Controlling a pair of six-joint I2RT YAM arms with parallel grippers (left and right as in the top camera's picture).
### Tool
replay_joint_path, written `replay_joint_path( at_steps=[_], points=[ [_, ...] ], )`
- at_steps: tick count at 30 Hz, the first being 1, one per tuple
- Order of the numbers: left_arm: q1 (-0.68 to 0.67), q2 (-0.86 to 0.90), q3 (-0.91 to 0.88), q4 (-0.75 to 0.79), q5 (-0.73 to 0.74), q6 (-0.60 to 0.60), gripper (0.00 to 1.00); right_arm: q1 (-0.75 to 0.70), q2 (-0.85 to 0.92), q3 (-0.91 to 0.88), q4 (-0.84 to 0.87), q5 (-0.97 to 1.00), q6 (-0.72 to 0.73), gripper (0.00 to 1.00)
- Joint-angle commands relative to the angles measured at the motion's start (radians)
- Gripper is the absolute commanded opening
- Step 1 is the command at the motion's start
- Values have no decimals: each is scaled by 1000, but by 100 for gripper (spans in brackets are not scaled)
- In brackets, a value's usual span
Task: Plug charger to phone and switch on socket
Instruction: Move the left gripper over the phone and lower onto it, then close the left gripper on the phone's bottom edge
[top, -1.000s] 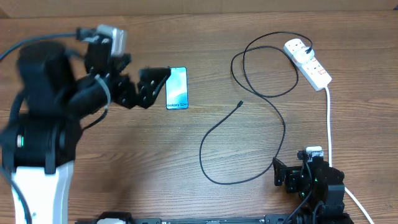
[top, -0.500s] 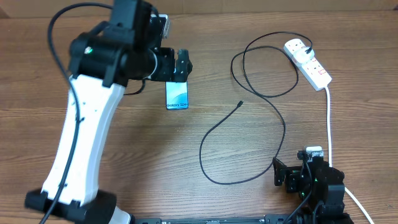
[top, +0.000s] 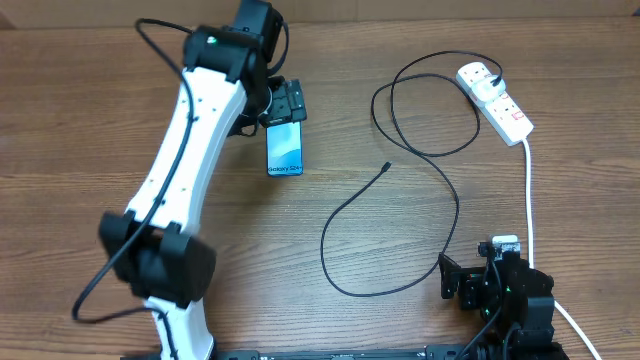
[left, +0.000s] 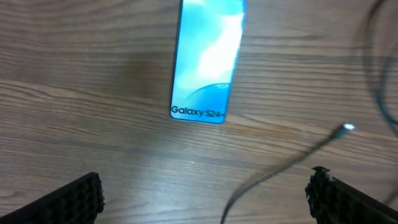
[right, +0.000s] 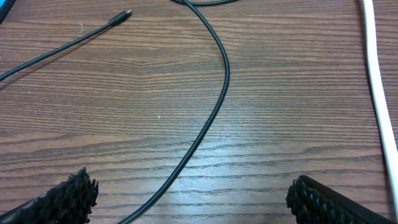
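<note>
The phone (top: 285, 150) lies flat on the counter (top: 80, 150), screen up, left of centre, with its "Galaxy" end toward the near edge. The left pincer (top: 289, 103) hangs over the phone's far end and hides that end from overhead. In the left wrist view the pincer (left: 205, 180) is spread wide, one ribbed finger (left: 71, 202) in each lower corner and the charger's black cable between them. The phone (left: 208, 59) lies beyond the fingers, apart from both.

The charger (top: 440, 190) sprawls in loose loops across the middle and right of the counter. Its tip (top: 387, 167) rests on the wood, well apart from the phone, with open counter between them. The tip (left: 348, 128) shows blurred in the left wrist view, off to the phone's right. The black plug (top: 496, 76) sits at the far end of the socket (top: 497, 102), which lies slanted near the far right corner. A thick white cord (top: 528, 200) runs from the socket down the right side, past the right arm.

The right pincer (top: 447, 278) sits low near the front edge, close to the charger's near loop. Its wrist view shows the pincer (right: 193, 186) spread wide and holding nothing. The charger (right: 217, 93) crosses the wood ahead of it, with the tip (right: 126, 14) at upper left and the cord (right: 376, 74) along the right edge.
</note>
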Motion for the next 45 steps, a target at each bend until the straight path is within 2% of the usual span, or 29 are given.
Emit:
replay_joint_path(
  at_steps=[1, 14, 17, 21, 29, 36, 41, 45],
  points=[
    [-9, 90, 22, 13, -26, -29, 100, -3, -2, 12, 2, 9, 1, 100],
    [-15, 327, 22, 143, -25, -28, 100, -3, -2, 12, 2, 9, 1, 100],
    [-15, 363, 22, 162, -22, 16, 100, -3, -2, 12, 2, 9, 1, 100],
    [-15, 393, 22, 171, -27, 58, 100, -3, -2, 12, 2, 9, 1, 100],
    [-6, 443, 21, 177, -30, 63, 100, -3, -2, 12, 2, 9, 1, 100],
    [-5, 462, 21, 196, -30, 129, 100, -3, -2, 12, 2, 9, 1, 100],
    [-6, 462, 21, 243, -58, 168, 96, -3, -2, 12, 2, 9, 1, 100],
    [-1, 462, 21, 271, -67, 166, 99, -3, -2, 12, 2, 9, 1, 100]
  ],
)
